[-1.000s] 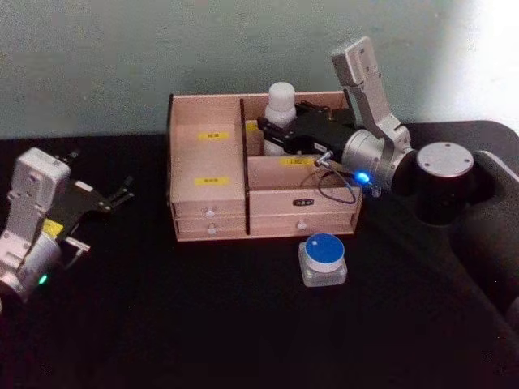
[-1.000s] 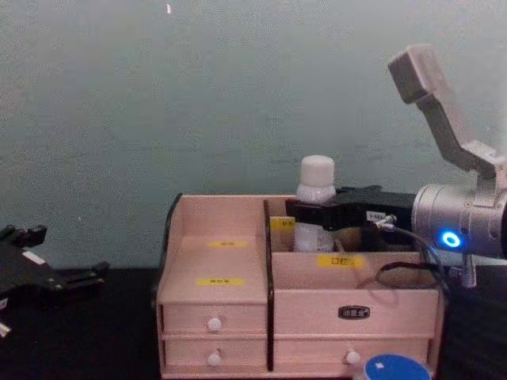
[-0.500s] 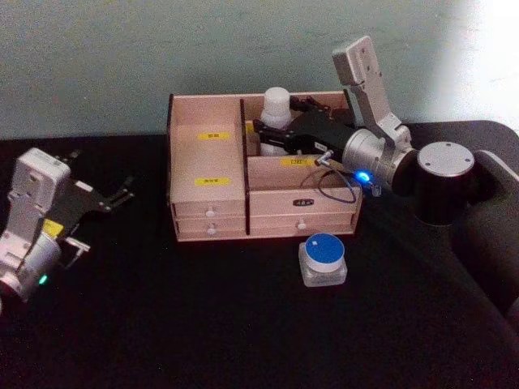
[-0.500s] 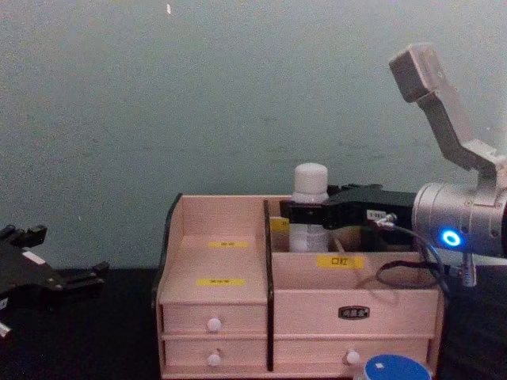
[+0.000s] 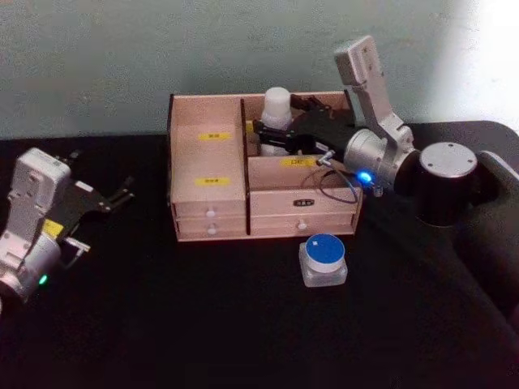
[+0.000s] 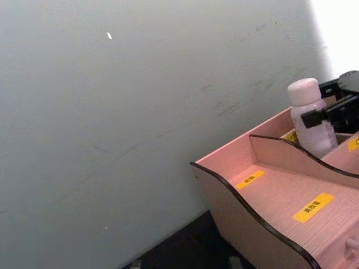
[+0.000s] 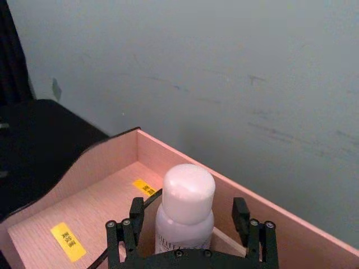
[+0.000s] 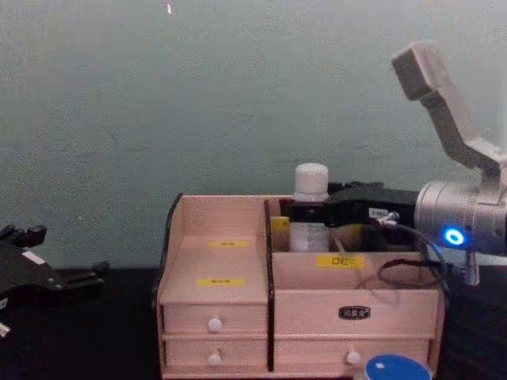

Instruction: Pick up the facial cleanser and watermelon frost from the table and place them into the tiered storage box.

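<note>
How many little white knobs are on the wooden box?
3. Two knobs are on the left drawers of the storage box, upper and lower. One is on the bottom right drawer. None look hidden.

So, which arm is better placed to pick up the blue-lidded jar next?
Probably right. The blue-lidded jar sits before the box's right half, near the right claw; the left claw is far left.

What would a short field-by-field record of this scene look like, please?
Tiered storage box: at the table's rear centre, drawers shut
White bottle: upright in the box's rear right compartment
Right gripper: open, fingers either side of the bottle
Blue-lidded jar: on the table, in front of the box
Left gripper: open, parked at the table's left
</note>
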Controlling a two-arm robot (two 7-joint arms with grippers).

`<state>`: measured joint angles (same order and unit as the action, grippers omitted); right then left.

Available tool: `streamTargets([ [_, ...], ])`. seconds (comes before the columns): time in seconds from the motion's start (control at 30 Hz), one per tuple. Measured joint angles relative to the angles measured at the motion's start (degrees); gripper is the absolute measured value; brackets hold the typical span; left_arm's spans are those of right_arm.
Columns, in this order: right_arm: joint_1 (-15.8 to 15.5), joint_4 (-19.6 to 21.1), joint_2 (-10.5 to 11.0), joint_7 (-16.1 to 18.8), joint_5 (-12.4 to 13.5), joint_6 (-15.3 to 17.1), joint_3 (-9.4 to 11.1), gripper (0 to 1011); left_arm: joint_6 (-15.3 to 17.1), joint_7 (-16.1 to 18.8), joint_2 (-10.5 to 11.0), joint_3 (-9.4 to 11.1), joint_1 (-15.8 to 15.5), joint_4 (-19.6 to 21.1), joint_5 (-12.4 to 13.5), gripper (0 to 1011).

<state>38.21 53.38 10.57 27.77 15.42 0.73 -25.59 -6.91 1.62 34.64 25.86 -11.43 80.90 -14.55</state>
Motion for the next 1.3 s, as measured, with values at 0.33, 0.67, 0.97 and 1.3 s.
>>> streamTargets([
  [0.33,-5.91,11.6,4.39,0.39,1.6,3.36,1.32,1003,0.0,0.0,0.0,0.0,0.0,0.0,0.0,1001],
  [0.67,-15.99,25.08,11.84,1.74,5.03,5.15,2.55,1003,0.0,0.0,0.0,0.0,0.0,0.0,0.0,1001],
  [0.97,-22.65,31.05,16.38,2.35,6.9,4.79,2.49,1002,0.0,0.0,0.0,0.0,0.0,0.0,0.0,1001],
  [1.3,-28.65,36.9,21.35,1.45,7.44,6.87,2.31,1003,0.0,0.0,0.0,0.0,0.0,0.0,0.0,1001],
])
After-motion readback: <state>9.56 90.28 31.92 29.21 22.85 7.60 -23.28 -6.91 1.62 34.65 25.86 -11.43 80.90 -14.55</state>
